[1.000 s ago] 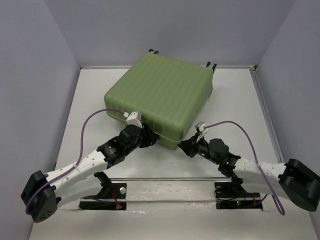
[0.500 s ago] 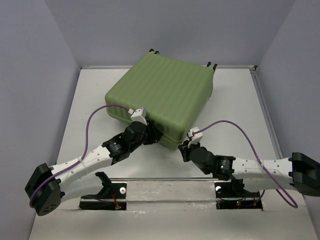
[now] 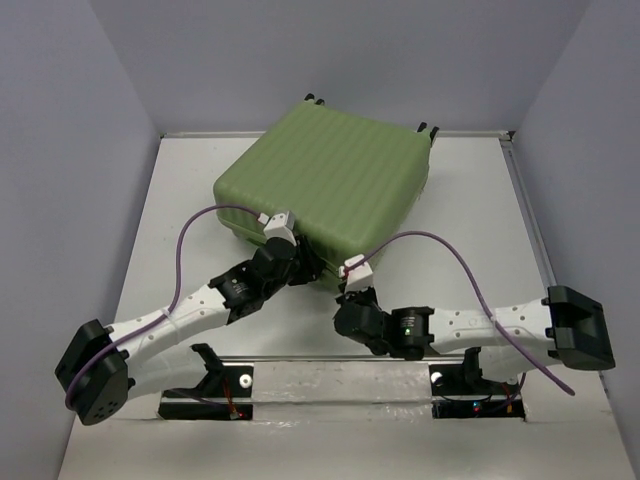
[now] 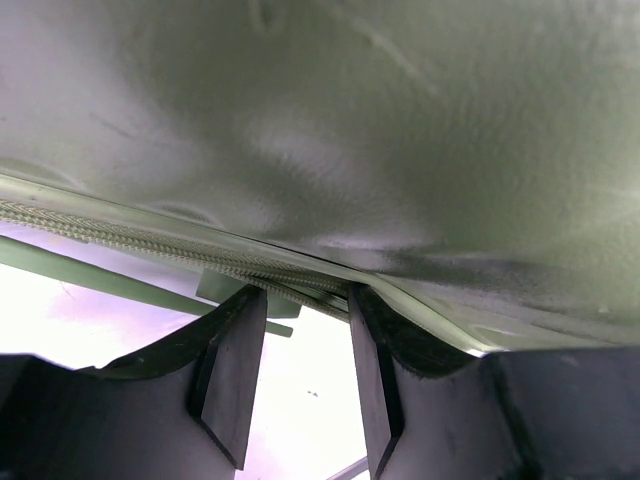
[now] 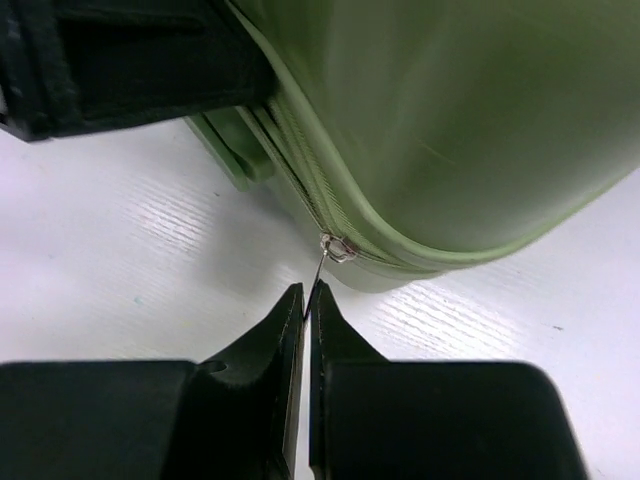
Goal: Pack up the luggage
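The luggage (image 3: 330,180) is a light-green ribbed suitcase lying flat and closed at the back middle of the white table (image 3: 180,230). My left gripper (image 3: 306,268) is at its near edge. In the left wrist view the left gripper (image 4: 305,300) is open, with its fingertips (image 4: 240,320) against the zipper seam under the shell (image 4: 350,130) and nothing between them. My right gripper (image 3: 346,298) sits by the near corner. In the right wrist view the right gripper (image 5: 306,297) is shut on the thin metal zipper pull (image 5: 320,268) hanging from the luggage (image 5: 450,120).
Small black wheels (image 3: 312,99) stick out at the suitcase's far side. The table has walls on three sides and a raised rim (image 3: 525,200) on the right. The arms' mounting rail (image 3: 340,375) runs along the near edge. My left gripper's body (image 5: 130,60) is beside the right one.
My right arm has swung left along the suitcase's near edge to its corner. My left gripper has edged right along the seam. The suitcase has shifted slightly.
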Controlling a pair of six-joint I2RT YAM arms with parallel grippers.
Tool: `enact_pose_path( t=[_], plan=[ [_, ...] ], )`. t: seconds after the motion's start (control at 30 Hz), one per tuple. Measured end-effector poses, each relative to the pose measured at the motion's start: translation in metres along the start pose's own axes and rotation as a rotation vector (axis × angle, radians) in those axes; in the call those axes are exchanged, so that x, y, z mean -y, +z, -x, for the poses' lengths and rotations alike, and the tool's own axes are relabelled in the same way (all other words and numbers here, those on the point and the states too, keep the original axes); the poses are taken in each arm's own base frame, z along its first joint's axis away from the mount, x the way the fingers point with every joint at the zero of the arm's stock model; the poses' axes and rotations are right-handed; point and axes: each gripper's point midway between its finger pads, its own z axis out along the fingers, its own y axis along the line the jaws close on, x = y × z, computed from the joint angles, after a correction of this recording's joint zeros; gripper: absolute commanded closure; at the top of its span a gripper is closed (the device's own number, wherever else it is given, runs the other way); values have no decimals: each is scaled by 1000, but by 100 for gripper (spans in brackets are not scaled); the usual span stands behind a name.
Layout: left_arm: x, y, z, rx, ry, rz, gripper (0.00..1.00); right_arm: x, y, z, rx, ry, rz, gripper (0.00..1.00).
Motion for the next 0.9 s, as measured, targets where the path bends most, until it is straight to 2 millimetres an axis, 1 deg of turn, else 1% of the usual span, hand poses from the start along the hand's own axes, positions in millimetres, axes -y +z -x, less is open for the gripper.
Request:
enact_pose_path(
  t=[0.07, 0.1, 0.2, 0.3, 0.4, 0.43, 0.47, 0.53, 0.57, 0.6, 0.67, 0.7, 0.73, 0.77, 0.8, 0.83, 0.9],
  plan=[
    [1, 1, 0, 3, -6, -5, 51, -5, 2, 4, -1, -10, -2, 93],
    [1, 1, 0, 2, -9, -6, 51, -11, 6, 5, 0, -20, -10, 93],
    [0, 0, 0, 5, -10, -8, 51, -17, 15, 8, 20, -23, -29, 93],
    [-3, -5, 1, 11, -3, -10, 48, -24, 25, 14, 56, 59, 2, 93],
    [-10, -17, 7, 26, 21, 9, 39, -30, 29, 14, 94, 143, 41, 93],
    [-9, -23, 14, 49, 20, 4, 32, -32, 29, 13, 103, 170, 57, 93],
    [-7, -29, 22, 79, 17, -8, 30, -34, 29, 12, 109, 186, 66, 93],
    [2, -50, 54, 179, 0, -42, 24, -38, 29, 13, 119, 227, 91, 93],
    [6, -66, 78, 244, -11, -54, 20, -39, 28, 12, 119, 238, 99, 93],
    [7, -75, 93, 281, -17, -61, 19, -40, 27, 13, 119, 255, 111, 93],
    [1, -92, 132, 372, -27, -24, 15, -40, 25, 13, 117, 281, 123, 93],
    [-7, -104, 163, 437, -33, 6, 14, -39, 24, 13, 117, 294, 128, 93],
    [-15, -110, 182, 481, -39, 33, 12, -39, 23, 13, 116, 305, 131, 93],
    [-30, -121, 214, 547, -48, 88, 6, -38, 21, 14, 116, 316, 137, 93],
    [-38, -124, 228, 573, -56, 113, 5, -38, 21, 15, 116, 326, 140, 93],
    [-54, -129, 252, 606, -64, 156, 3, -38, 20, 15, 115, 332, 142, 93],
    [-78, -127, 274, 611, -88, 202, 1, -38, 19, 15, 111, 338, 143, 93]
  ],
)
